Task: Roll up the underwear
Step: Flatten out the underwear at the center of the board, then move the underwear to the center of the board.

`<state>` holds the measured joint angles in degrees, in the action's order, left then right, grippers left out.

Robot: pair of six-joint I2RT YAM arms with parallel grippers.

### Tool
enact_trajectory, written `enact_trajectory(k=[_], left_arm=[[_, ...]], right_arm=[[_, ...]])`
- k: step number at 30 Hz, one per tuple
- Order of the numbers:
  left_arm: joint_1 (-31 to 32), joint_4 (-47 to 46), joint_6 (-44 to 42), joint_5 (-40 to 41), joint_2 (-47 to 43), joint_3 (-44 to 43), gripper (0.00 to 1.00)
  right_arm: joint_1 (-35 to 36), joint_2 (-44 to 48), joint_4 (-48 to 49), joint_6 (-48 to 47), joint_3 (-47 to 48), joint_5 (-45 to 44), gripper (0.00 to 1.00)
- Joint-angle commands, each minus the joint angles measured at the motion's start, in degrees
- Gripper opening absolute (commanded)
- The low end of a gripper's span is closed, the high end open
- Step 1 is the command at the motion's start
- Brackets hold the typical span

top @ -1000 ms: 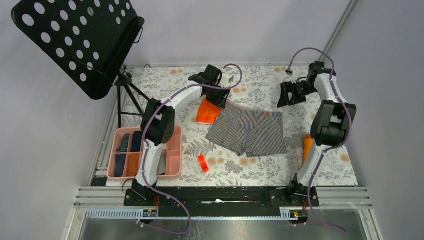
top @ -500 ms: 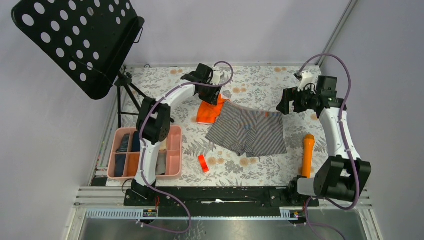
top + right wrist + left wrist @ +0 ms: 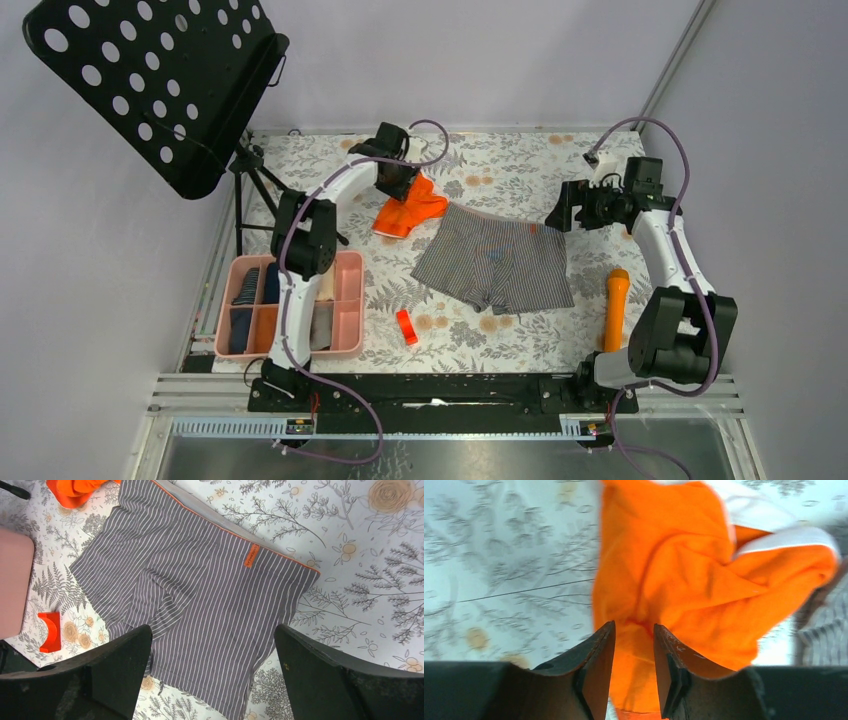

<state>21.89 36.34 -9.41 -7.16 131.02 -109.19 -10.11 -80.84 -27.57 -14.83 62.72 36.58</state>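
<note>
Two end effectors: left end effector [image 3: 634,626] pinches orange underwear [image 3: 674,580], apparently a thin fold that may slip; right end effector [image 3: 212,630] stands open over striped underwear [image 3: 200,575].

The grey pair [image 3: 495,260], finely striped with an orange-edged waistband, lies spread flat mid-table, waistband toward twelve o'clock and legs toward six. The orange pair [image 3: 410,205], white-banded, sits bunched and rumpled at its ten o'clock, just beside the waistband corner.

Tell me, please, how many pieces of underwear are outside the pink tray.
2: the grey pair flat mid-table, and the orange pair beside it, under the left end effector. Arms may hide others.
</note>
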Motion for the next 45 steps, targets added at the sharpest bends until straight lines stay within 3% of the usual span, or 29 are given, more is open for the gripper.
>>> enact_trajectory(k=[1, 5, 10, 12, 16, 19, 25, 36, 45], left_arm=[[-2.2, -1.4, -3.8, 6.9, -2.0, -3.1, 0.38], [-0.6, -3.8, -2.8, 3.5, -6.9, -2.0, 0.37], [5.2, -12.3, -1.2, -2.9, -17.6, 7.9, 0.42], [7.8, -12.5, -1.9, -8.7, -20.3, 12.8, 0.41], [11.9, -8.0, -4.2, -18.5, -22.1, 19.0, 0.25], [13.3, -7.8, -3.7, -20.7, -22.4, 24.3, 0.16], [14.4, -7.7, -3.5, -20.4, -20.9, 29.9, 0.04], [15.0, -7.1, 5.5, -16.3, -19.1, 41.2, 0.06], [17.9, -2.7, 12.2, -26.7, -25.4, 52.4, 0.05]], right_arm=[[0.1, -2.0, -0.1, 1.6, 1.8, 0.5, 1.0], [0.3, -3.1, 0.3, 1.6, 1.5, -2.1, 0.98], [1.1, -5.4, -2.1, -2.2, 0.9, -3.5, 0.82], [2.0, -6.3, -4.9, -7.5, 0.4, -3.0, 0.67], [3.8, -8.4, -11.8, -16.6, -0.2, -3.5, 0.2], [4.3, -8.6, -13.4, -19.6, -2.7, -4.7, 0.06], [6.0, -9.0, -13.8, -22.9, -7.4, -8.6, 0.03], [6.9, -11.5, -11.8, -25.6, -10.9, -14.5, 0.03], [6.9, -11.7, -13.8, -27.0, -11.6, -16.1, 0.04]])
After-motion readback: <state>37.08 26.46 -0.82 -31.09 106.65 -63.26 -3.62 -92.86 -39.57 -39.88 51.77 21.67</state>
